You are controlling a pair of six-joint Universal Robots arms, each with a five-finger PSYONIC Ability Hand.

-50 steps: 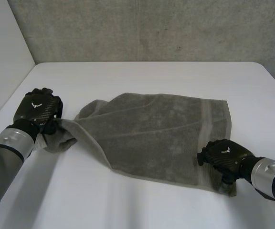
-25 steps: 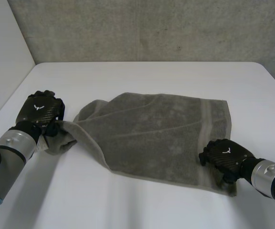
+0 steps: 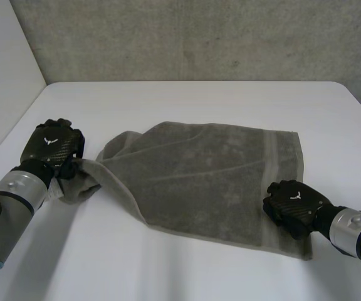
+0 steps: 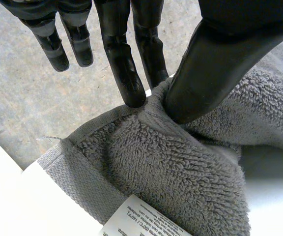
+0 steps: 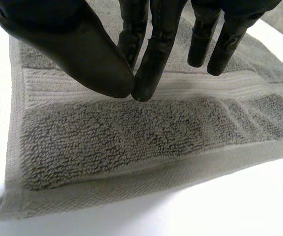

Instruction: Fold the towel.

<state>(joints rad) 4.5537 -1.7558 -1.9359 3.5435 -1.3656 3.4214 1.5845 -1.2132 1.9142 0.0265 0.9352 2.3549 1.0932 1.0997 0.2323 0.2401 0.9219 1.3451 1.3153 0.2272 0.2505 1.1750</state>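
Observation:
A grey towel lies spread on the white table, with its left end bunched up. My left hand is at that bunched left corner. Its thumb and a finger pinch a ridge of the towel just beside the hem. My right hand rests on the towel's near right corner. There its thumb meets a fingertip just over the towel's pale woven band. The cloth under it lies flat, and I see no fold caught between them.
A white care label sticks out of the towel below the left hand's pinch. A concrete wall stands behind the table. Bare table surrounds the towel on all sides.
My right hand's fingers have closed, thumb to fingertip, and it has shifted slightly further onto the towel's corner. The left hand and the towel have barely moved.

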